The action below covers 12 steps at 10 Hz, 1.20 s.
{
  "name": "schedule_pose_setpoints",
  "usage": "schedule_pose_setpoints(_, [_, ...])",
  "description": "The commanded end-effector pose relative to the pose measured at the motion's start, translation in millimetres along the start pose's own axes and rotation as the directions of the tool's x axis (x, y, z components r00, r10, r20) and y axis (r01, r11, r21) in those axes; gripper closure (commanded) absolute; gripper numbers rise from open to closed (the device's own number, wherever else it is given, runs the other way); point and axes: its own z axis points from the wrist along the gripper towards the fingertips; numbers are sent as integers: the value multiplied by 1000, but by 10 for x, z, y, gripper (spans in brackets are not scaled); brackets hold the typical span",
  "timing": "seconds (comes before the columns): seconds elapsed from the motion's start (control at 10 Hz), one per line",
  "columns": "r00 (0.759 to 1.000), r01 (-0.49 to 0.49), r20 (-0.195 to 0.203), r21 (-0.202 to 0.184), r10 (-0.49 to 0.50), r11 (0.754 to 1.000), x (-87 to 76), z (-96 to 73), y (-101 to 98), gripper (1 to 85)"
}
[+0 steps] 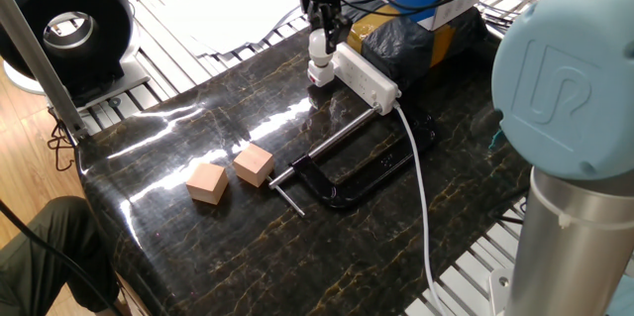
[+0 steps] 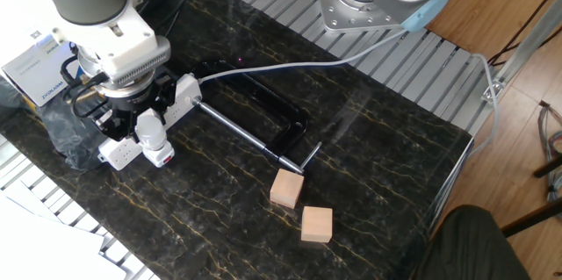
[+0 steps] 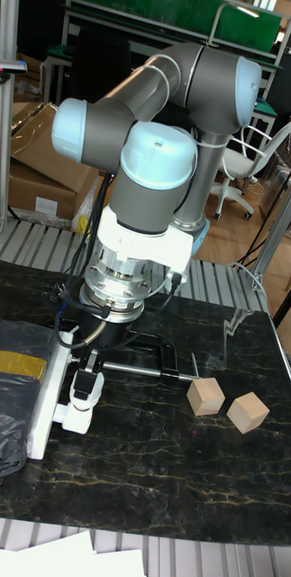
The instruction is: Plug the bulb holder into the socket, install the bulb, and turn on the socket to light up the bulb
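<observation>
Your black clamp (image 2: pixel 263 122) and two wooden cubes (image 2: pixel 301 205) sat beside the socket (image 1: pixel 365 76); the end effector (image 1: pixel 322 41) hung vertical at its end, clamped on the bulb (image 2: pixel 149 125).

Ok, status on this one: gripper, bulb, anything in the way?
Gripper shut on bulb, over the bulb holder at socket end. Clamp and cubes clear.

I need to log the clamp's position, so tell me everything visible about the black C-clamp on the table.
The black C-clamp lies flat on the dark marbled table, its handle end facing the two wooden cubes. A long silvery screw with a crossbar handle points toward them, ending close by one cube. The socket's white cable crosses over its frame. Nothing grips it.
</observation>
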Motion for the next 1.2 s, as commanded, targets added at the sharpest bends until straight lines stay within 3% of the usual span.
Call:
schedule_pose_setpoints(0.0, [999, -33, 11, 19, 33, 999, -45, -28, -31, 847])
schedule_pose_setpoints(0.2, [999, -51, -4, 20, 51, 998, -38, -37, -5, 847])
schedule_pose_setpoints(1.1, [975, -222, -2, -23, 222, 975, -51, -17, 112, 847])
